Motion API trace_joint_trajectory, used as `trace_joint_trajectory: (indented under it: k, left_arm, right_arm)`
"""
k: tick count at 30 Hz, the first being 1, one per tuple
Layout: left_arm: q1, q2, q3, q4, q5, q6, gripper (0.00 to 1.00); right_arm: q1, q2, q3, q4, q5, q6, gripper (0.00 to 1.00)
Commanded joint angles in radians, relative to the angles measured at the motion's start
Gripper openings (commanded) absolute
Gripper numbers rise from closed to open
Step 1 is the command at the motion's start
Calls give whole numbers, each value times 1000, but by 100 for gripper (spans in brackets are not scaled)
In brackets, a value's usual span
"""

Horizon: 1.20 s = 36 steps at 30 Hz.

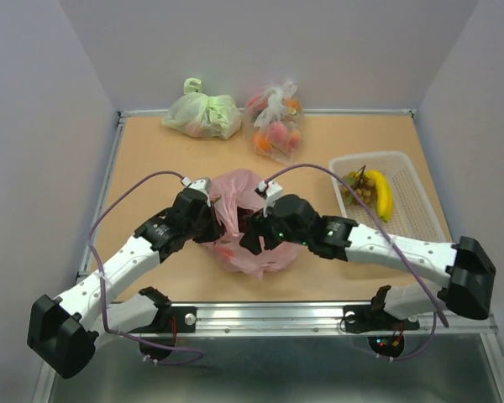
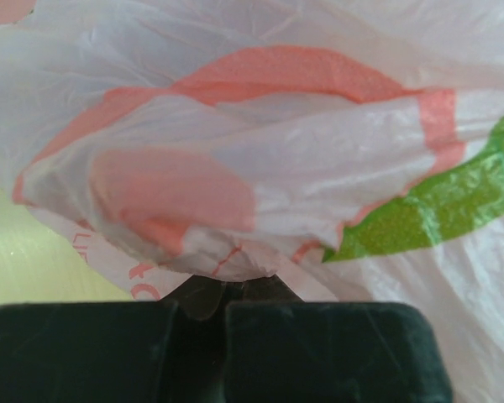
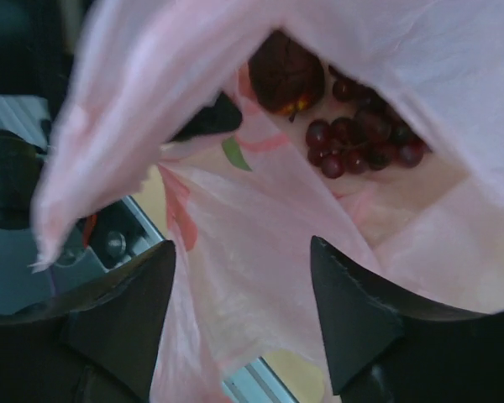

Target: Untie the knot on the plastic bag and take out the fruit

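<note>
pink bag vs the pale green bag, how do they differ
The pink plastic bag is larger, sits at the near side, and its mouth gapes open, showing dark grapes. The pale green bag is smaller, lies at the far edge, knotted shut on top. Both are thin plastic.

The top external camera sits high above the plastic bag (image 1: 239, 186) on its near side, looking down from afar. The left wrist camera is almost against the bag's outer left wall. The right wrist camera peers closely into its open mouth. All three views share that bag.
</note>
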Motion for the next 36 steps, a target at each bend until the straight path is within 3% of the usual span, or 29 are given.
trace_joint_trajectory:
  k: [1, 3, 10, 14, 20, 24, 30, 36]
  left_arm:
    - [-3, -48, -18, -13, -38, -40, 0]
    - [-4, -56, -31, -10, -69, -46, 0]
    - [-4, -86, -57, 5, -55, -68, 0]
    - [-4, -91, -72, 2, -52, -68, 0]
    - [-3, -92, -83, 8, -52, -60, 0]
    - [-4, -89, -70, 8, -18, -49, 0]
    - [-4, -83, -51, 5, -5, -31, 0]
    - [-6, -68, -21, 7, 6, -23, 0]
  right_arm:
    - [80, 119, -77, 242, 113, 87, 66]
    - [109, 166, -117, 267, 116, 104, 61]
    - [166, 300, -89, 252, -23, 89, 58]
    - [166, 224, -80, 236, 114, 102, 59]
    - [154, 183, -34, 235, 398, 173, 70]
    - [122, 243, 11, 236, 493, 190, 77]
    - [71, 364, 83, 273, 576, 178, 92]
    - [42, 465, 66, 441, 549, 101, 92]
